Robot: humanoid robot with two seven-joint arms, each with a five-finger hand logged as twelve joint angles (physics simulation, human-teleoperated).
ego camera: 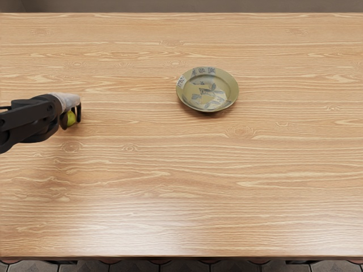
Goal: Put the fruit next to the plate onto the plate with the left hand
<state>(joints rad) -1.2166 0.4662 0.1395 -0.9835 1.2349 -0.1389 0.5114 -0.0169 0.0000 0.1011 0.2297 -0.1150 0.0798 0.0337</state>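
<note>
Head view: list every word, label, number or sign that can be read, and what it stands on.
None: no text can be read.
The plate carries only a bluish painted pattern, no letters.
The yellow-green fruit in the left hand and the wooden table show no markings.

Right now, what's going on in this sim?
The left hand, reaching in from the left edge, has its fingers closed around a small yellow-green fruit at the left side of the table. The olive plate, patterned inside, sits well off to the right, toward the far middle, with nothing on it. I can't tell whether the fruit is off the tabletop. The right arm is out of view.
</note>
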